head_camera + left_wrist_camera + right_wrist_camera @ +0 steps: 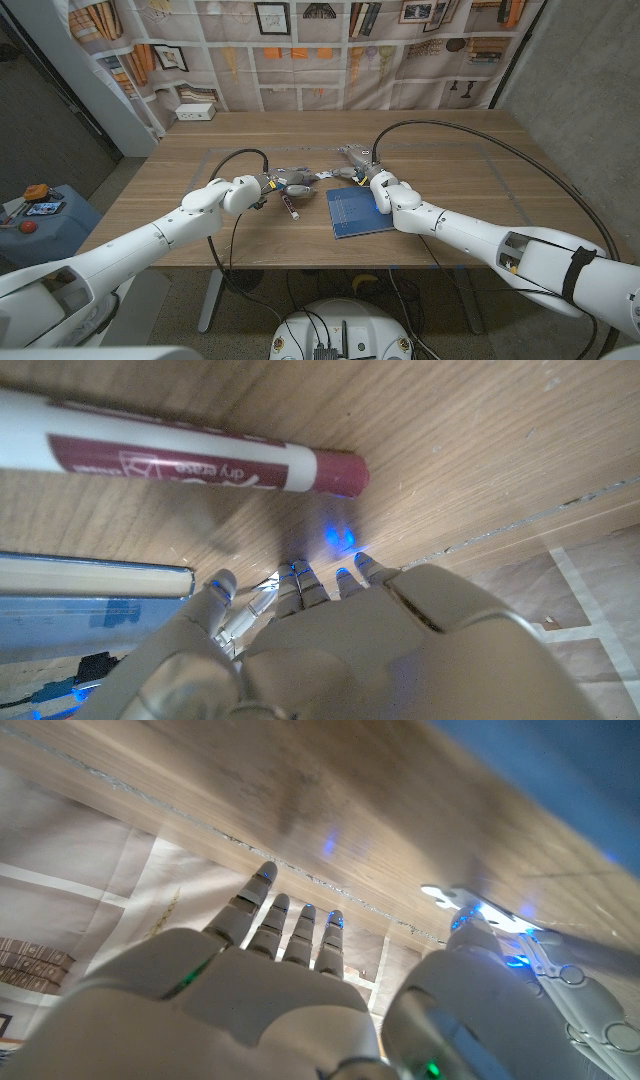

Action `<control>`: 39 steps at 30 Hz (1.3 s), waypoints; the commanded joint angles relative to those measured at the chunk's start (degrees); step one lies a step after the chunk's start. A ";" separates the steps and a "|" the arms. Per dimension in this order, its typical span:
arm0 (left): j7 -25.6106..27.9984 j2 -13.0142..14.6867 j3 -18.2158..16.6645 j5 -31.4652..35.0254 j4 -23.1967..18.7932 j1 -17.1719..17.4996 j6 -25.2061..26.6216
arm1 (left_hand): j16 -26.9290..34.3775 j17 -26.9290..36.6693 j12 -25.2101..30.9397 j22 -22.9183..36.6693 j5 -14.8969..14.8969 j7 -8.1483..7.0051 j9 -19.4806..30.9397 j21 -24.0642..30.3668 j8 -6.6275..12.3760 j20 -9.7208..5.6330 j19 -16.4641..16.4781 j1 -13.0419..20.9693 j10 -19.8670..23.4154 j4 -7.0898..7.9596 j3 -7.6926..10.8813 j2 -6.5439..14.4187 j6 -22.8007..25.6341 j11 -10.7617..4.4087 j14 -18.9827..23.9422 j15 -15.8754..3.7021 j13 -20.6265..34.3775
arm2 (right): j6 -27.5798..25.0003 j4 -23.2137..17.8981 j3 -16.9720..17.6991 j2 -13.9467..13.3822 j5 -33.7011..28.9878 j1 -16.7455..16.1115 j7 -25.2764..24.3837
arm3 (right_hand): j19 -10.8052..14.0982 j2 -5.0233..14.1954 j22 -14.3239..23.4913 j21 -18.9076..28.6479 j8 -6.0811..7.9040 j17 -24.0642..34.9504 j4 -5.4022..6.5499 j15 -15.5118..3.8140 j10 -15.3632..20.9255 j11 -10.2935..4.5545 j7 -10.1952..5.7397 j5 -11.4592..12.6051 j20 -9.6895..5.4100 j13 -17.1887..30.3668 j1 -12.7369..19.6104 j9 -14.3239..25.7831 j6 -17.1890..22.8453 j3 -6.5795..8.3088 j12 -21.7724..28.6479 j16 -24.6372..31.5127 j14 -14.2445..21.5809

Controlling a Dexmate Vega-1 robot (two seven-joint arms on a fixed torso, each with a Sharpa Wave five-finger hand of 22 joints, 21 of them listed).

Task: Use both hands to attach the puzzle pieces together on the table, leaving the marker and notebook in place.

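My left hand (283, 184) and right hand (357, 166) meet at the table's middle, fingertips almost together. A small pale puzzle piece (322, 177) lies between them. In the right wrist view my right hand (290, 970) has its fingers stretched out side by side, and its thumb tip touches a pale flat piece (480, 908) on the wood. My left hand (330, 650) bends its fingertips (352, 572) down onto the table; whatever lies under them is hidden. The maroon-capped dry-erase marker (291, 207) (180, 455) lies just in front of the left hand. The blue notebook (358, 210) lies under the right wrist.
The notebook's edge (90, 592) lies near the left hand, and its blue cover (570, 770) lies beside the right hand. Black cables (470, 140) arc over the table from both wrists. A taped outline (215, 152) marks the wood. A patterned backdrop (330, 50) hangs behind the table.
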 commanded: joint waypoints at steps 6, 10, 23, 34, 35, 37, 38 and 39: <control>0.11 0.14 0.12 -0.11 -0.16 0.08 -0.02 | -0.04 0.11 0.18 0.09 -0.05 -0.15 0.17 0.07 0.18 -1.93 -5.51 0.55 0.49 -0.30 0.13 5.59 0.29 0.46 -0.05 -2.54 -0.02 | 0.50 0.47 0.11 0.01 -0.72 0.00 0.29 | 0.56 -0.04 0.04 0.28 0.50 -0.10 0.09 0.22 0.88 -0.18 -0.42 0.37 0.08 0.08 0.36 0.01 0.15 -0.21 0.13 0.27 0.64; 0.03 0.06 0.04 -0.07 -0.41 0.25 0.64 | -0.05 0.11 0.16 0.09 -0.05 -0.23 0.17 0.08 0.16 -1.96 -5.49 0.55 0.46 -0.30 0.13 5.59 0.25 0.46 -0.06 -2.54 -0.02 | 0.19 1.00 0.13 0.33 -0.74 0.11 0.20 | 0.56 0.01 0.05 0.27 0.52 -0.09 0.15 0.19 0.94 -0.16 -0.44 0.40 0.10 0.08 0.25 0.01 0.19 -0.26 0.14 0.29 0.64; 0.21 -0.09 0.22 -0.08 0.29 -0.27 -0.23 | -0.04 0.11 0.16 0.09 -0.06 -0.15 0.17 0.06 0.19 -1.93 -5.45 0.55 0.45 -0.35 0.14 5.54 0.30 0.43 -0.01 -2.61 -0.02 | -0.61 1.23 -0.02 0.44 -0.86 0.21 0.06 | 0.58 0.49 0.05 0.22 0.61 -0.14 0.12 0.18 1.10 -0.14 -0.55 0.60 0.11 0.09 0.40 0.01 0.46 -0.15 0.15 0.31 0.61; 0.25 -0.21 0.30 -0.17 0.63 -0.49 -0.41 | -0.06 0.10 0.17 0.09 -0.07 -0.13 0.18 0.06 0.21 -1.94 -5.39 0.56 0.49 -0.39 0.16 5.54 0.37 0.39 -0.01 -2.53 -0.02 | -1.58 0.61 -0.53 0.13 -1.81 0.08 0.32 | 0.53 0.52 0.05 0.18 0.67 -0.23 -0.08 0.19 1.11 -0.14 -0.71 0.72 0.13 0.10 0.71 0.01 0.62 -0.11 0.11 0.28 0.62; 0.18 -0.31 0.24 -0.11 0.45 -0.36 0.20 | -0.05 0.10 0.18 0.09 -0.07 -0.14 0.18 0.06 0.22 -1.94 -5.39 0.56 0.50 -0.39 0.16 5.54 0.39 0.38 0.00 -2.53 -0.02 | -1.57 0.58 -0.52 0.12 -1.81 0.07 0.35 | 0.53 0.53 0.05 0.17 0.68 -0.24 -0.11 0.19 1.12 -0.09 -0.71 0.74 0.12 0.10 0.74 0.01 0.65 -0.11 0.12 0.28 0.62; 0.25 -0.28 0.23 -0.19 0.54 -0.38 0.04 | -0.06 0.11 0.19 0.09 -0.07 -0.18 0.18 0.07 0.21 -1.94 -5.36 0.56 0.53 -0.39 0.17 5.55 0.37 0.31 -0.01 -2.62 -0.02 | -1.48 0.52 -0.55 0.05 -1.86 0.06 0.33 | 0.53 0.51 0.05 0.17 0.72 -0.27 -0.17 0.23 1.12 -0.09 -0.74 0.76 0.12 0.10 0.83 0.01 0.75 -0.11 0.11 0.27 0.62; 0.22 -0.28 0.24 -0.16 0.51 -0.37 0.14 | -0.05 0.11 0.19 0.09 -0.07 -0.18 0.18 0.06 0.21 -1.94 -5.38 0.56 0.52 -0.40 0.17 5.55 0.36 0.31 0.00 -2.59 -0.02 | -1.57 0.49 -0.56 0.04 -1.92 0.01 0.29 | 0.51 0.51 0.05 0.16 0.73 -0.28 -0.18 0.23 1.13 -0.07 -0.76 0.77 0.12 0.10 0.85 0.01 0.77 -0.11 0.11 0.27 0.62; 0.22 -0.25 0.24 -0.22 0.56 -0.39 0.03 | -0.05 0.11 0.18 0.09 -0.07 -0.17 0.18 0.06 0.21 -1.95 -5.37 0.56 0.52 -0.40 0.17 5.55 0.36 0.33 0.00 -2.55 -0.02 | -1.64 0.41 -0.56 0.01 -1.96 -0.04 0.30 | 0.50 0.52 0.05 0.15 0.72 -0.29 -0.20 0.22 1.12 -0.09 -0.78 0.79 0.11 0.10 0.89 0.01 0.76 -0.10 0.10 0.27 0.62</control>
